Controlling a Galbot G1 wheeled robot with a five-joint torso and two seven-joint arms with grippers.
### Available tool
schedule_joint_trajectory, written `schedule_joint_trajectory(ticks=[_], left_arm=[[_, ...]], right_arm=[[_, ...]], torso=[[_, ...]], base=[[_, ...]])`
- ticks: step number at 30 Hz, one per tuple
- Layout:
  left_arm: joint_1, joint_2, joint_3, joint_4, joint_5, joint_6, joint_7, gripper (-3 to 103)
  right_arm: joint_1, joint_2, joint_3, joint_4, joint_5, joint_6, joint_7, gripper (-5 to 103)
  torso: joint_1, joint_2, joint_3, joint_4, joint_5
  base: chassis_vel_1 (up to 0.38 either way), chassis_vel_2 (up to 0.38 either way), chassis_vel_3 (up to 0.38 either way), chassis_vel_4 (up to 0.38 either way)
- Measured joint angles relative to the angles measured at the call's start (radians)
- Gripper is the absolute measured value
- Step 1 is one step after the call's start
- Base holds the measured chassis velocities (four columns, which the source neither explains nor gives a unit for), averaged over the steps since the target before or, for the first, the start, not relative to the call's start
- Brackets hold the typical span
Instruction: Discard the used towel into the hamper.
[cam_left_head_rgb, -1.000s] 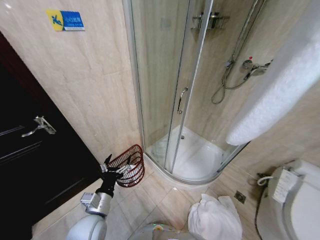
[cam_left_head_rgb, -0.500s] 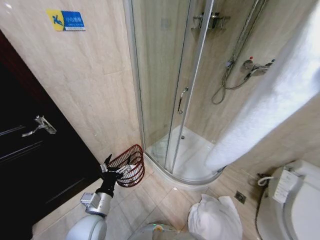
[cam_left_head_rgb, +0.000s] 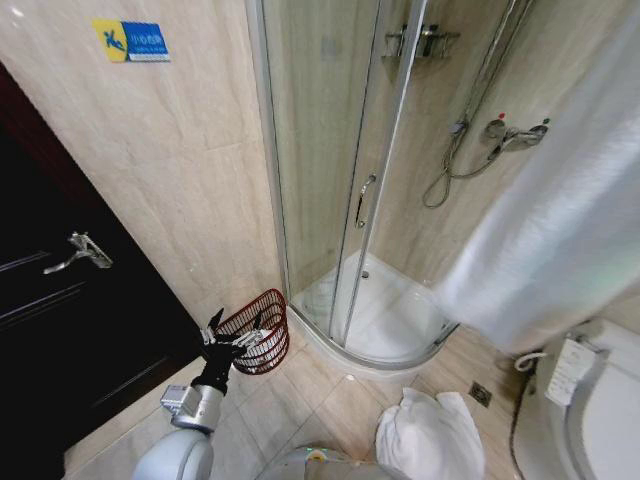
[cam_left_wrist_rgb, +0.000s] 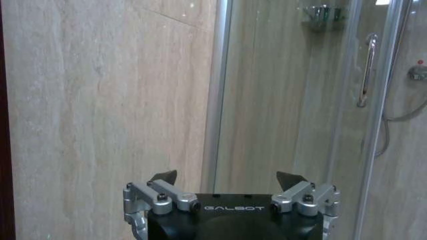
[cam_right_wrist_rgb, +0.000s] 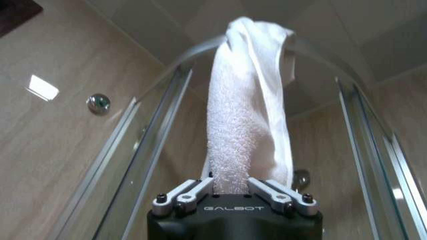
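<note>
A white towel (cam_right_wrist_rgb: 243, 125) hangs up out of my right gripper (cam_right_wrist_rgb: 230, 186), which is shut on its lower end. In the head view the same towel (cam_left_head_rgb: 560, 220) drapes large across the right side, close to the camera. The hamper (cam_left_head_rgb: 262, 322), a small dark red wire basket, stands on the floor by the wall at the shower's corner. My left gripper (cam_left_head_rgb: 236, 338) is held level in the air, well above the hamper, open and holding nothing. In the left wrist view the left gripper (cam_left_wrist_rgb: 228, 178) faces the tiled wall.
A curved glass shower enclosure (cam_left_head_rgb: 345, 190) with a white tray fills the middle. A dark door (cam_left_head_rgb: 60, 290) is at the left and a toilet (cam_left_head_rgb: 600, 410) at the lower right. A second white towel heap (cam_left_head_rgb: 430, 440) lies on the floor near a drain (cam_left_head_rgb: 481, 394).
The held towel has swung lower and wider across the right of the head view. The left arm and the hamper have not moved.
</note>
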Motion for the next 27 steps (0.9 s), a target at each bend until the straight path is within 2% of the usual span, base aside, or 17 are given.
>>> schedule_joint_trajectory(ticks=[3, 7, 13, 19, 22, 24, 25, 27], left_arm=[[0.0, 0.0, 0.0, 0.0, 0.0, 0.0, 0.0, 100], [0.0, 0.0, 0.0, 0.0, 0.0, 0.0, 0.0, 100], [0.0, 0.0, 0.0, 0.0, 0.0, 0.0, 0.0, 100], [0.0, 0.0, 0.0, 0.0, 0.0, 0.0, 0.0, 100], [0.0, 0.0, 0.0, 0.0, 0.0, 0.0, 0.0, 100], [0.0, 0.0, 0.0, 0.0, 0.0, 0.0, 0.0, 100], [0.0, 0.0, 0.0, 0.0, 0.0, 0.0, 0.0, 100], [0.0, 0.0, 0.0, 0.0, 0.0, 0.0, 0.0, 100]], right_arm=[[-0.04, 0.06, -0.032, -0.001, 0.009, 0.001, -0.022, 5], [-0.067, 0.104, -0.049, -0.002, 0.005, 0.012, -0.05, 5], [-0.075, 0.123, -0.052, -0.002, -0.04, 0.041, -0.08, 5], [-0.1, 0.183, -0.102, -0.016, -0.156, 0.111, -0.151, 5], [-0.103, 0.192, -0.108, -0.042, -0.175, 0.134, -0.17, 5], [-0.103, 0.195, -0.11, -0.087, -0.203, 0.182, -0.204, 5], [-0.103, 0.195, -0.11, -0.087, -0.203, 0.182, -0.204, 5], [-0.098, 0.197, -0.113, -0.127, -0.237, 0.239, -0.245, 5]], torso=[[0.0, 0.0, 0.0, -0.0001, 0.0004], [0.0, 0.0, 0.0, -0.0003, 0.0007], [0.0, 0.0, 0.0, -0.0001, 0.0003], [0.0, 0.0, 0.0, -0.0002, 0.0003], [0.0, 0.0, 0.0, -0.0002, 0.0006], [0.0, 0.0, 0.0, -0.0002, 0.0005], [0.0, 0.0, 0.0, -0.0002, 0.0005], [0.0, 0.0, 0.0, -0.0001, 0.0007]], base=[[0.0, 0.0, 0.0, 0.0], [0.0, 0.0, 0.0, 0.0], [0.0, 0.0, 0.0, 0.0], [0.0, 0.0, 0.0, 0.0], [0.0, 0.0, 0.0, 0.0], [0.0, 0.0, 0.0, 0.0], [0.0, 0.0, 0.0, 0.0], [0.0, 0.0, 0.0, 0.0]])
